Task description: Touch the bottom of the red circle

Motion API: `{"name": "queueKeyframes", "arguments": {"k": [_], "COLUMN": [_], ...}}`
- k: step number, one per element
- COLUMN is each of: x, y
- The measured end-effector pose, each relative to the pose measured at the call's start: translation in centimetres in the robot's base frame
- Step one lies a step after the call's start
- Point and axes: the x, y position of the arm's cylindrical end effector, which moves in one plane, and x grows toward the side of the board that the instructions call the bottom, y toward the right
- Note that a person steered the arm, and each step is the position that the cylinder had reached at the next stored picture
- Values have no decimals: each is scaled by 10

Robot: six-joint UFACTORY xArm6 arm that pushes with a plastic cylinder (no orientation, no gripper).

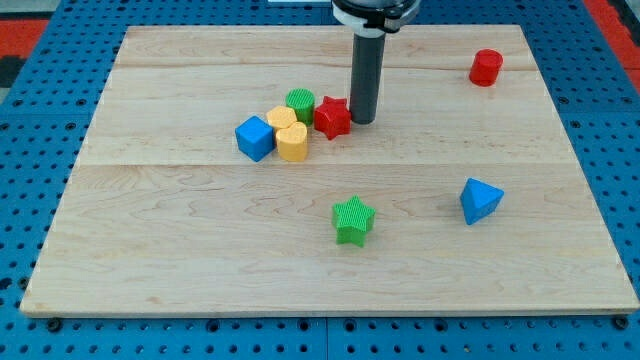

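- The wooden board (200, 250) filled most of the view, lying on a blue perforated surface (30, 200).
- The dark rod descended from the view's top; the arm above it was cut off by the frame. It carried no pincer, so nothing was open, closed or held. My tip (362, 122) was moving just beside the red star (332, 117), on that block's right; contact could not be confirmed.
- A cluster sat left of the star: a green cylinder (300, 102), a yellow hexagon (289, 135), a yellow heart and a blue cube (255, 137).
- A blue triangular block (480, 200) and a green star (352, 219) lay apart, lower down.
- The red circle (485, 67), a short cylinder, stood alone near the view's top right, well apart from my tip. It appeared light, rigid and prone to sliding; a gentle approach to its bottom-facing side seemed advisable.
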Motion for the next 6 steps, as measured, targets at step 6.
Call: {"name": "queueKeyframes", "arguments": {"k": [6], "x": [-123], "y": [252]}}
